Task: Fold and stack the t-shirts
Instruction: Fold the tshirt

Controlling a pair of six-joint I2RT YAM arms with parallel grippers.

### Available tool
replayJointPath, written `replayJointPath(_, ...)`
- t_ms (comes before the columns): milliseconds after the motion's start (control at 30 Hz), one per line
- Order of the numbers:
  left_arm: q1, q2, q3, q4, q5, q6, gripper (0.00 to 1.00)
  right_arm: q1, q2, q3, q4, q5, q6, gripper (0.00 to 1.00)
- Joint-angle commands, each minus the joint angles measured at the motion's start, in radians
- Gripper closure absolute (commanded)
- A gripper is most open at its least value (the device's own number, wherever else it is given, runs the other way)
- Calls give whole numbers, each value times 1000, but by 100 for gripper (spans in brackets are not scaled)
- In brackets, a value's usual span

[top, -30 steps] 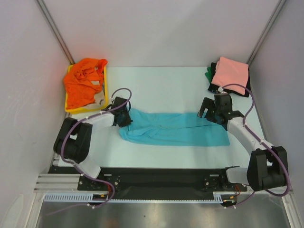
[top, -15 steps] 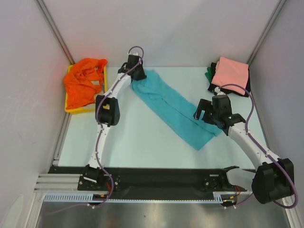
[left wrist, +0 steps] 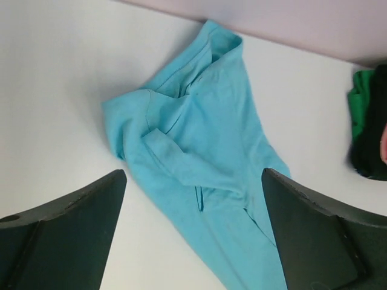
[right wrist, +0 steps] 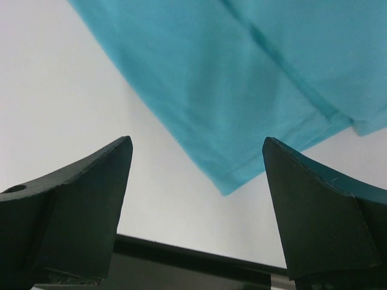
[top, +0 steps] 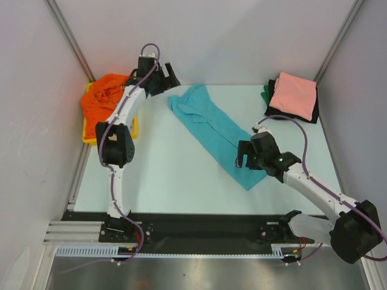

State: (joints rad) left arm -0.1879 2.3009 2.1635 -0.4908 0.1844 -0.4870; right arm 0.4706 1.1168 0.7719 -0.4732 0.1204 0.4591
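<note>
Left jaws have let go, gaping wide; soft turquoise cloth t-shirt (top: 211, 121) lies ahead, its hem under wide right jaws.

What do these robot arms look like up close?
The left arm and right arm are slim white links with chunky black joints, a purple cable looping along each. The left end effector and right end effector are black, with two wedge-shaped fingers.

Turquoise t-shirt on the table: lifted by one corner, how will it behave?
Probably floppy: the turquoise cloth t-shirt lies creased and bunched at its far end, so it'd likely drape. Seems light: thin, flat edges. A push would probably wrinkle it.
</note>
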Motion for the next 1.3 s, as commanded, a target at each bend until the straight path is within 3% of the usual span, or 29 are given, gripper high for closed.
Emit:
replayJointPath(0,44,-171,12,-103,-37,13,0,118,18,-9,-45,111,33,7)
replayJointPath(167,45,-317,-31,-196,-74,2,0,207,107,-37,-45,180,65,7)
replayJointPath(267,45,-464,-198,-180,-33,-13,0,246,176,-37,-58,229,95,9)
replayJointPath(367,45,-605,-459,-88,-11,-35,0,260,237,-37,-61,248,107,13)
replayJointPath(400,45,-695,-588,-27,15,-47,0,261,251,-37,-64,255,115,17)
replayJointPath(467,45,-767,-687,10,21,-53,0,273,267,-37,-65,266,121,22)
replayJointPath(600,45,-892,-845,5,30,-38,0,284,319,-62,-36,265,131,39)
replayJointPath(667,45,-952,-889,9,38,-32,0,284,339,-68,-25,259,141,55)
replayJointPath(700,45,-969,-927,12,36,-24,0,293,350,-65,-27,257,145,70)
replayJointPath(800,45,-1026,-976,-2,29,-10,0,313,356,-62,-10,231,158,86)
replayJointPath(833,45,-1046,-982,-8,27,-7,0,319,362,-59,-4,220,161,98)
replayJointPath(1100,45,-1161,-1070,-51,23,2,0,457,455,96,27,58,229,100)
replayJointPath(1267,45,-1248,-1142,-71,-10,14,0,618,570,365,19,24,266,100)
